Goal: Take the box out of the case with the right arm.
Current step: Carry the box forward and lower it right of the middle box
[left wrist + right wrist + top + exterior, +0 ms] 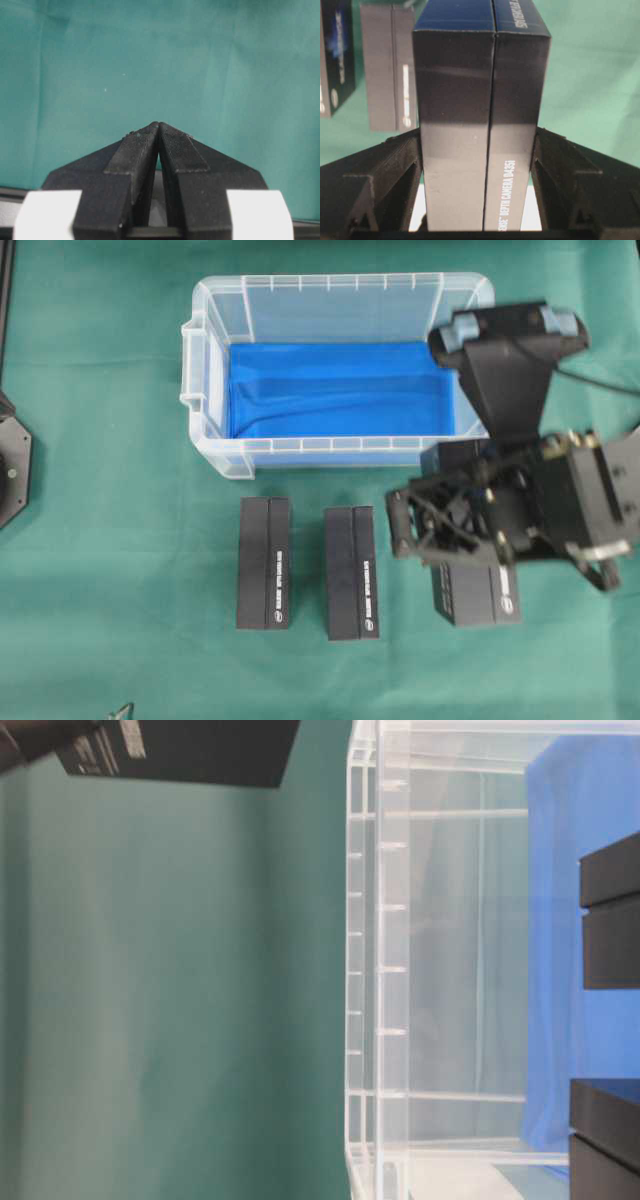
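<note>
Overhead view: case (pixel 215 360) holds only its blue lining; two black boxes (pixel 265 562) lie on the green cloth in front of it. The right gripper (pixel 455 540) holds a third box (pixel 478 592) outside the case, beside the other two.

Left wrist view: left gripper (pixel 158 131) closed, holding nothing.

Right wrist view: both fingers (pixel 397 165) press the camera box (pixel 481 125) on its long side faces. Judged a stiff, light carton with smooth faces; grip mid-length across the narrow width.
</note>
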Action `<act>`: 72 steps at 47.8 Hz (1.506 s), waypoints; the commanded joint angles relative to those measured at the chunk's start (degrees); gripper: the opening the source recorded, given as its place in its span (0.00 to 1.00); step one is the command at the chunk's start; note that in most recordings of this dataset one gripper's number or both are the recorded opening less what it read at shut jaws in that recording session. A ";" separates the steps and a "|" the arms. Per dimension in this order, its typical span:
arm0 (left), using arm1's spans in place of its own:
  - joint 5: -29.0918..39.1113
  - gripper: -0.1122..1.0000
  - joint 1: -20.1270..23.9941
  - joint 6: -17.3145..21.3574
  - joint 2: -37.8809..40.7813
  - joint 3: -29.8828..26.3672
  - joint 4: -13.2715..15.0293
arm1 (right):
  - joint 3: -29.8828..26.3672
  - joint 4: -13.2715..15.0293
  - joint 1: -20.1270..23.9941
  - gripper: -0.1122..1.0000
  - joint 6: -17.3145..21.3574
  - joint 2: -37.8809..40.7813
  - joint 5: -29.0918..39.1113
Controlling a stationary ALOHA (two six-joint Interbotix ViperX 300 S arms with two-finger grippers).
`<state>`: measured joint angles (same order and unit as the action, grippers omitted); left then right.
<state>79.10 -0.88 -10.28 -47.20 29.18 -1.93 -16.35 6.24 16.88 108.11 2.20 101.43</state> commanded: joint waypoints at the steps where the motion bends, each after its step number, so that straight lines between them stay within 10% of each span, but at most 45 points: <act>1: -0.44 0.12 0.09 0.00 0.18 -0.62 -0.18 | -1.41 0.00 0.18 0.68 0.09 -1.85 0.26; 23: -0.44 0.12 0.09 0.00 0.18 -0.62 -0.18 | 5.54 0.35 0.18 0.68 1.23 -1.32 -2.37; 47: -0.44 0.12 0.09 0.00 0.44 -0.62 -0.09 | 25.22 -2.20 0.18 0.68 5.10 -1.23 -26.46; 72: -0.44 0.12 0.09 0.00 0.70 -0.62 -0.09 | 32.61 -4.31 0.18 0.68 5.01 1.76 -38.32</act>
<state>79.01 -0.88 -10.28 -46.76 29.18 -1.85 16.88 2.11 17.05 113.12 5.01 63.54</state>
